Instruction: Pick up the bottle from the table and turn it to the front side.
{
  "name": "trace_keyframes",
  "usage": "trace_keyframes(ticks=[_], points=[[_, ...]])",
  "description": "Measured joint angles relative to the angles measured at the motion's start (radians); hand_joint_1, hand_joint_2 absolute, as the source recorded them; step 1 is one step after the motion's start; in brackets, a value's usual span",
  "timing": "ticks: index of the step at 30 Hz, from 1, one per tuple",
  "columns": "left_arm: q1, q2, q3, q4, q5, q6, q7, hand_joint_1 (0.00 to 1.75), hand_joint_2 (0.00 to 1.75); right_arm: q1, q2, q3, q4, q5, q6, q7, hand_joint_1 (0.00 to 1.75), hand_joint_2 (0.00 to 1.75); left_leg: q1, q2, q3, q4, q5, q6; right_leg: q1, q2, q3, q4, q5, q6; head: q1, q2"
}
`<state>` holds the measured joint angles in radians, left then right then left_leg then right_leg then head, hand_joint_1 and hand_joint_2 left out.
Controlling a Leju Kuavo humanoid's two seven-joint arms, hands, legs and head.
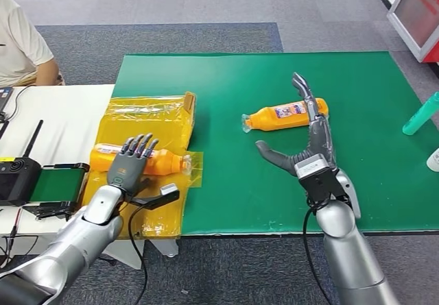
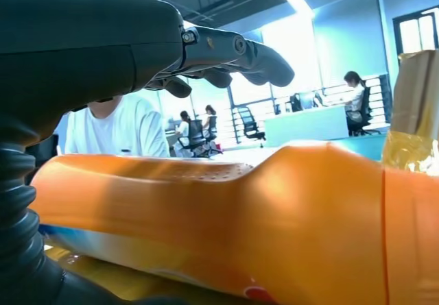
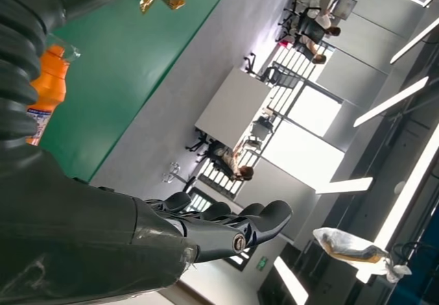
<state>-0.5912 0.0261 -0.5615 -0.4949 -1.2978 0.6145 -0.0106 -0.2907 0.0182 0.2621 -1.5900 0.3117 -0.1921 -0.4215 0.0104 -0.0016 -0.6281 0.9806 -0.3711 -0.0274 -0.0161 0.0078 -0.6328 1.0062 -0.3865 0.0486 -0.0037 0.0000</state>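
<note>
An orange bottle (image 1: pixel 285 116) lies on its side on the green table (image 1: pixel 362 181), cap to the left and label up. My right hand (image 1: pixel 313 144) is open high above it, fingers stretched over its right end and thumb spread to the left; the right wrist view shows this bottle (image 3: pixel 49 89) behind the hand (image 3: pixel 207 233). A second orange bottle (image 1: pixel 165 160) lies on yellow-taped cardboard (image 1: pixel 150 113). My left hand (image 1: pixel 129 166) hovers open over its base end. In the left wrist view its fingers (image 2: pixel 233 51) stay above the bottle (image 2: pixel 233 229) without touching.
A teal bottle (image 1: pixel 422 113) and a white object (image 1: pixel 433 160) lie at the table's right edge. A person in a white shirt (image 1: pixel 18 44) sits at the far left. A black device with an antenna (image 1: pixel 18 175) and a small green belt (image 1: pixel 57 185) stand on the white table.
</note>
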Motion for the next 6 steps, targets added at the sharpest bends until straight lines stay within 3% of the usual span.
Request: trace_keyframes(ticks=[6], points=[[0.020, 0.001, 0.024, -0.022, 0.004, 0.018, -0.015, 0.00, 1.75, 0.012, -0.001, 0.002, 0.000, 0.000, -0.004, 0.000, 0.00, 1.75, 0.000, 0.000, 0.000, 0.000, 0.000, 0.000, 0.000, 0.000, 0.000, 0.000, 0.000, 0.000, 0.000, 0.000]])
